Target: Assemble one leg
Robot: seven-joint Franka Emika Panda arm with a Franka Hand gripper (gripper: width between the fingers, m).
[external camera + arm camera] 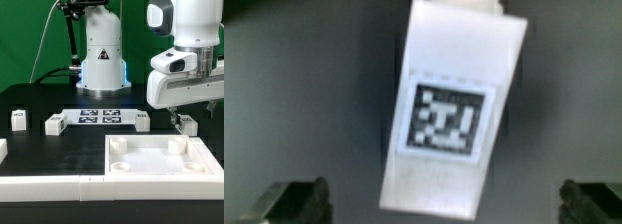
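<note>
jaws apart, nothing clamped; wrist view shows both fingertips (295, 203) flanking the leg (452, 110) with a gap on each side, no contact; leg sits on the dark surface (295, 90), tag face toward the wrist camera, long axis nearly square to the jaws' closing line; exterior view puts it just behind the tray (155, 158) far rim, toward the exterior view's right, arm (185, 75) low over it; other legs (53, 123) stand well apart toward the exterior view's left, marker board (97, 115) among them. Handling, my guess: small rigid plastic, light, smooth sides, so it could slip or twist in the pinch; take it across the two long side faces near mid-length, squared up first; tag face left uncovered.
</note>
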